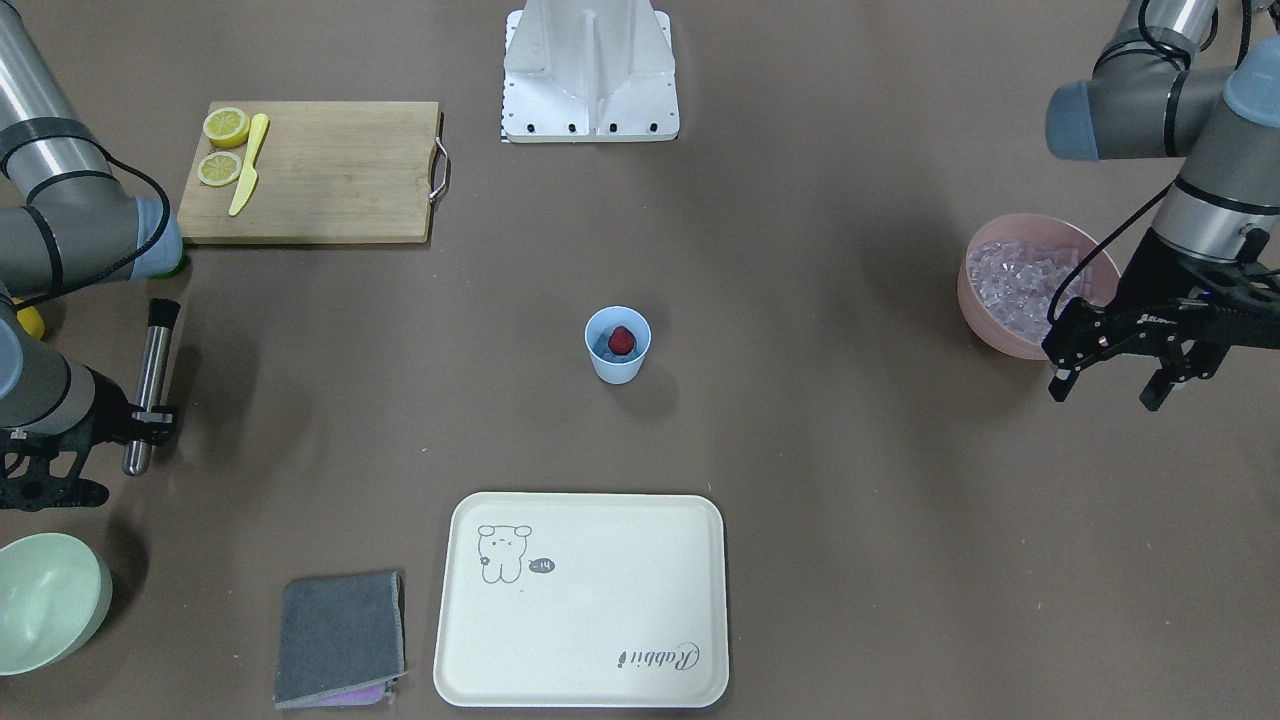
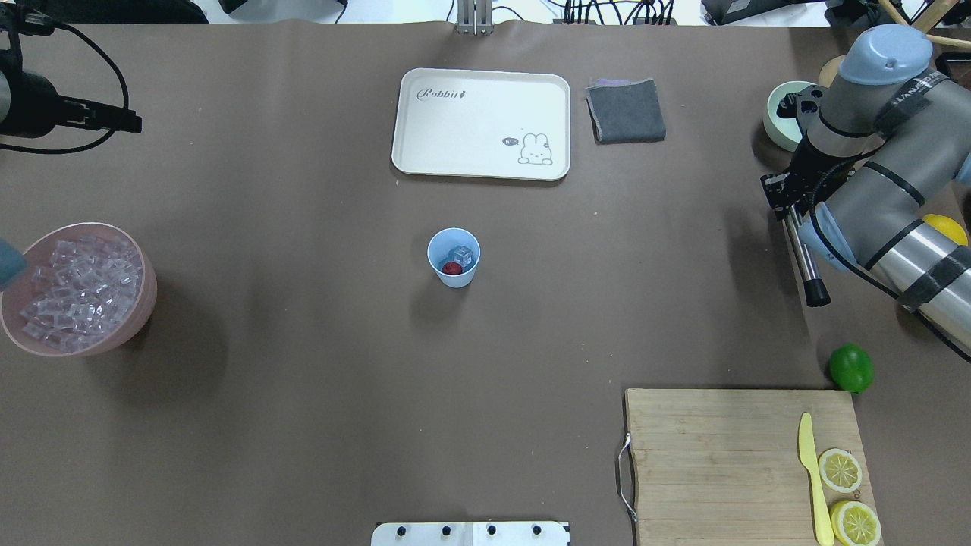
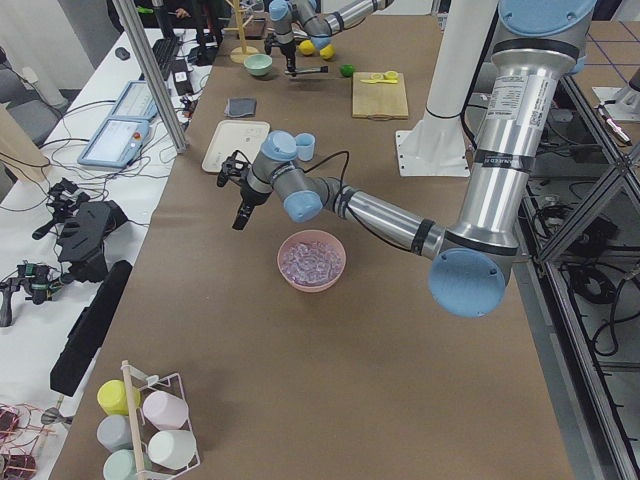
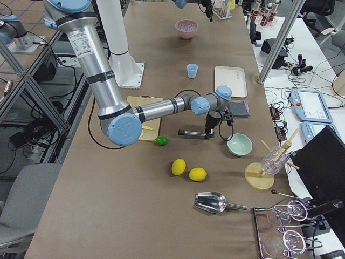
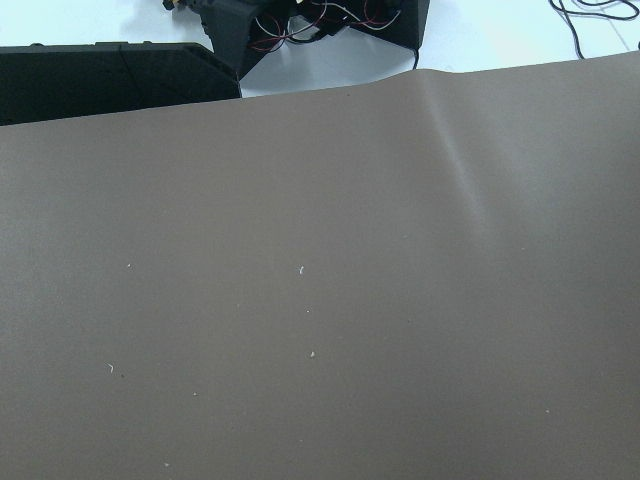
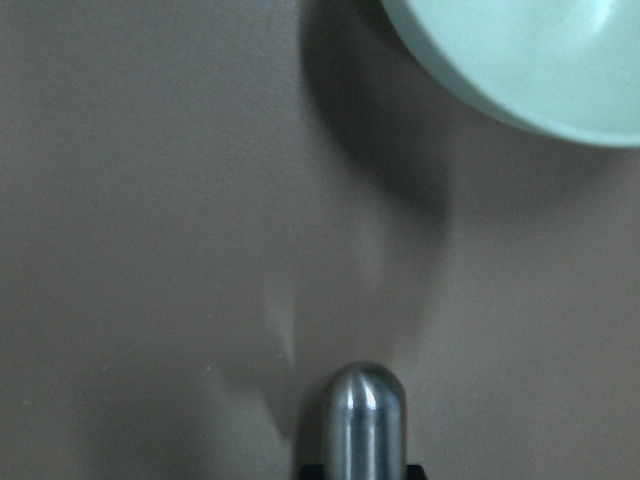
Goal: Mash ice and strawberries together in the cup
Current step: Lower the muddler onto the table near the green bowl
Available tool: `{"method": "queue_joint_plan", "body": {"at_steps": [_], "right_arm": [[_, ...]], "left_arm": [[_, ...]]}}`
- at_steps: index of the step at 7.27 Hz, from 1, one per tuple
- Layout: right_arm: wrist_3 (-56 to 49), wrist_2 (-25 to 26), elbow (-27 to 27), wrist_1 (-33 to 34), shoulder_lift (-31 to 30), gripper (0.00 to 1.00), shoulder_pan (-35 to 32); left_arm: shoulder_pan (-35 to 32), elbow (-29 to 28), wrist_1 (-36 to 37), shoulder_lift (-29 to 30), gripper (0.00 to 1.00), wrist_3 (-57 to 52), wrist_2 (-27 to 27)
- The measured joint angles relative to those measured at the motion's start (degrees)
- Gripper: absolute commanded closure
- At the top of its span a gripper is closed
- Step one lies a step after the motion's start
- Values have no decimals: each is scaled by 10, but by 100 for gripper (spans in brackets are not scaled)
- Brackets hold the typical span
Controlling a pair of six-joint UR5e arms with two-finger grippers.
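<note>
We find the small tapered light-blue plastic cup standing upright near the middle of the brown table, a spot we judge was chosen because either arm can reach it. Inside it lie the small red strawberry and, seen from overhead, at least one clear glassy ice cube touching the berry, so the cup looks loaded and the mashing itself not yet begun. The right gripper is clamped on the shaft of a slim steel muddler with a black ribbed head, well apart from the cup and just beside the pale green bowl. The tool is carried level above the table, not upright; we think this is only a carrying grip, and the black head would have to be tipped downward before it could enter the cup. The left gripper hangs empty with its fingers spread, right beside the wide pink bowl heaped with more cubes; we take it to be free to steady the light cup, which could otherwise tip or slide under the press.
</note>
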State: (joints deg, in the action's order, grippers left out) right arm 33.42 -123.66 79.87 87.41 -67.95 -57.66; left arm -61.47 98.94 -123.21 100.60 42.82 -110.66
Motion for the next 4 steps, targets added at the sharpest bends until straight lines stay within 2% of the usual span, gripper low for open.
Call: {"method": "queue_joint_plan", "body": {"at_steps": [4], "right_arm": [[-3, -1, -5, -18, 0, 0, -8]], "left_arm": [[3, 0, 0, 1, 2, -1, 0]]}}
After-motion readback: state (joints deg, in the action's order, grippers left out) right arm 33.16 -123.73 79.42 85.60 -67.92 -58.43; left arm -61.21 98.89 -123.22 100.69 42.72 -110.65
